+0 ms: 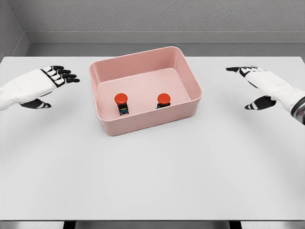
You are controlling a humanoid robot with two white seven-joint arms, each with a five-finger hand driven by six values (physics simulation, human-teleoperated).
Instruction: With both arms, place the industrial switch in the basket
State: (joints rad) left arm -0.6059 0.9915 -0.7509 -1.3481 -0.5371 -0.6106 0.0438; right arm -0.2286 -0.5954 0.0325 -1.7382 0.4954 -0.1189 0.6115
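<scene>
A: Where do our parts sit? We see two industrial switches with round red caps on dark bodies, the left switch [121,101] and the right switch [163,100], both upright on the floor of the pink rectangular plastic basket [143,126], near its front wall and apart from each other.

B: And our hands? Our left hand [40,86] hovers over the white table [152,181] left of the basket, fingers spread, holding nothing. Our right hand [262,86] mirrors it on the right, also open and empty.

A: So each switch lies inward from its own hand, the left one nearer our left, the right one nearer our right. The basket's long axis runs roughly between our hands.

B: We judge the placing done; nothing is left outside to fetch.
</scene>
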